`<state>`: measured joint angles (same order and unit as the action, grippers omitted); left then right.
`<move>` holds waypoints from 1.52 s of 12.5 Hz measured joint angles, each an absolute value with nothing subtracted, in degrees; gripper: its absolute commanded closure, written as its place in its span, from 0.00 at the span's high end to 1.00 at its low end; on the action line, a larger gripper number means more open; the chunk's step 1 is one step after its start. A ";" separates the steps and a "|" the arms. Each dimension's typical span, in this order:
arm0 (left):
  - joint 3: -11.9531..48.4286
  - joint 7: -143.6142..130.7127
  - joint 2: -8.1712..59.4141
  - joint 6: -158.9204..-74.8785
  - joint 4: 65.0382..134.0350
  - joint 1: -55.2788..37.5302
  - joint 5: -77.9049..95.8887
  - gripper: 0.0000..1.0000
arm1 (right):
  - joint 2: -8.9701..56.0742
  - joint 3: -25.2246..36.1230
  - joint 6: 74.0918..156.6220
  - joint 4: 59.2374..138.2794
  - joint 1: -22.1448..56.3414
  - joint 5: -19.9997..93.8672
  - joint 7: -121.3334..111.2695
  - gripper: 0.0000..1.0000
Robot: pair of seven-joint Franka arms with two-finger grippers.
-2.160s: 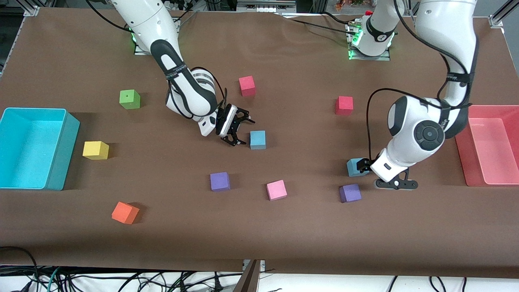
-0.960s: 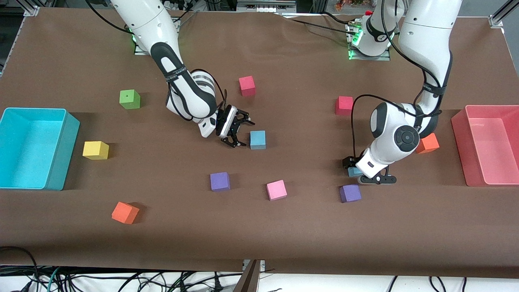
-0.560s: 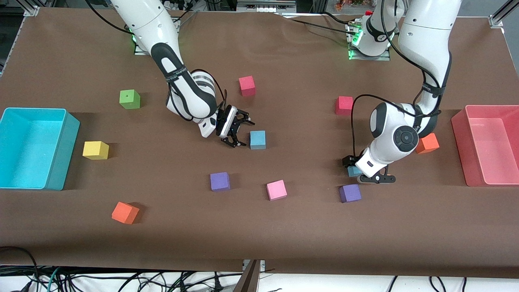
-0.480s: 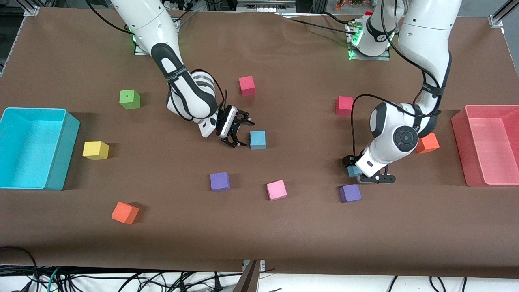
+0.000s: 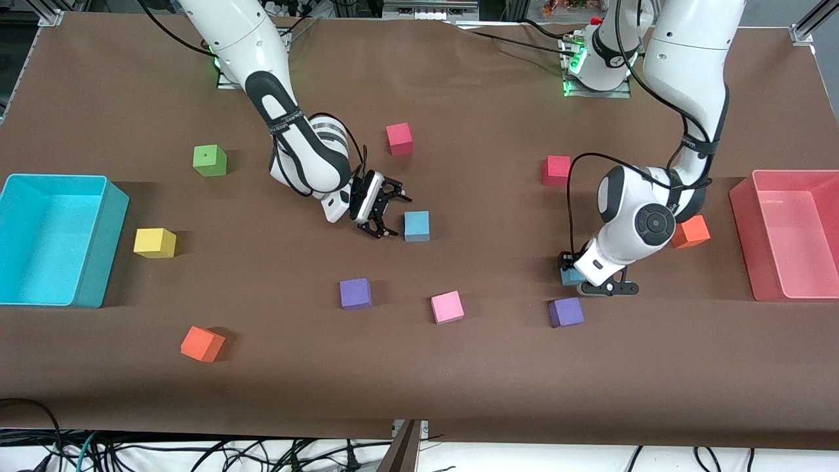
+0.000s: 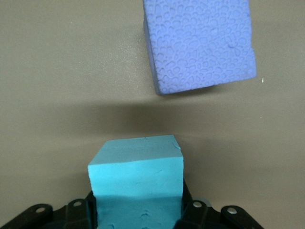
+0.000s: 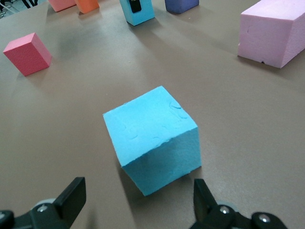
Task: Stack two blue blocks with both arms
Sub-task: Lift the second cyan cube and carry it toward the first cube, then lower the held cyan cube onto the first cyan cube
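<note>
A: Status on the table? Start at the right arm's end.

B: Cyan bin sits at that end, with the yellow block just at its 3 o'clock. The green block is at 1 o'clock from the yellow one.

A: Right tool?

B: Right tool is low over mid-table with its jaws spread wide and nothing between them. First blue block sits on the table just at its 3 o'clock, not touching the fingers. In the right wrist view it lies ahead of the open jaws and is not yet between them.

A: Neighbours?

B: Purple block at 7 o'clock from that blue one, pink block at 5 o'clock. Both are well apart from it.

A: Left tool?

B: Left tool is down at the table and clamped on the second blue block. In the left wrist view the cube sits squarely between the fingers. I can't tell whether it is off the table.

A: What's around it?

B: Second purple block is near, at 6 o'clock from the gripped cube and not touching it. Orange block is at 2 o'clock, beside the arm's elbow. Red bin is at the left arm's end.
</note>
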<state>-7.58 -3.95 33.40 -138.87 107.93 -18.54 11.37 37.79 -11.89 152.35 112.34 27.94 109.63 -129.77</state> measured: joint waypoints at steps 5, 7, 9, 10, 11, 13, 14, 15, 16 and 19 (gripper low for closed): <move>-7.67 -4.04 29.05 -136.24 106.60 -18.50 11.38 0.00 | 37.80 -11.89 151.03 112.29 27.98 109.64 -129.79 1.00; -7.51 -4.60 25.03 -129.95 104.92 -18.55 11.41 0.00 | 37.80 -11.89 150.77 112.25 27.98 109.64 -129.81 1.00; -6.95 -8.91 22.58 -122.53 101.31 -19.47 11.44 0.00 | 37.80 -11.89 150.67 112.22 27.99 109.64 -129.82 1.00; -6.44 -12.33 22.14 -119.68 99.12 -20.54 11.44 0.00 | 37.80 -11.89 150.64 112.21 27.99 109.64 -129.84 1.00; -5.38 -16.17 22.14 -117.45 96.70 -21.61 11.44 0.00 | 37.80 -11.89 150.62 112.20 27.99 109.64 -129.85 1.00; -2.59 -25.15 22.90 -114.09 91.73 -24.04 11.44 0.00 | 37.81 -11.88 150.58 112.18 27.99 109.64 -129.86 1.00; -1.99 -29.31 23.80 -113.24 89.67 -25.99 11.44 0.00 | 37.81 -11.89 150.56 112.17 27.99 109.64 -129.86 1.00; -1.74 -32.80 25.19 -112.97 87.84 -28.24 11.44 0.00 | 37.81 -11.88 150.55 112.17 27.99 109.64 -129.87 1.00; -1.61 -36.28 27.17 -112.95 85.86 -30.75 11.44 0.00 | 37.81 -11.89 150.54 112.16 28.00 109.64 -129.87 1.00; -2.66 -45.14 34.65 -113.01 79.49 -38.51 11.44 0.00 | 37.81 -11.88 150.52 112.14 28.00 109.65 -129.92 1.00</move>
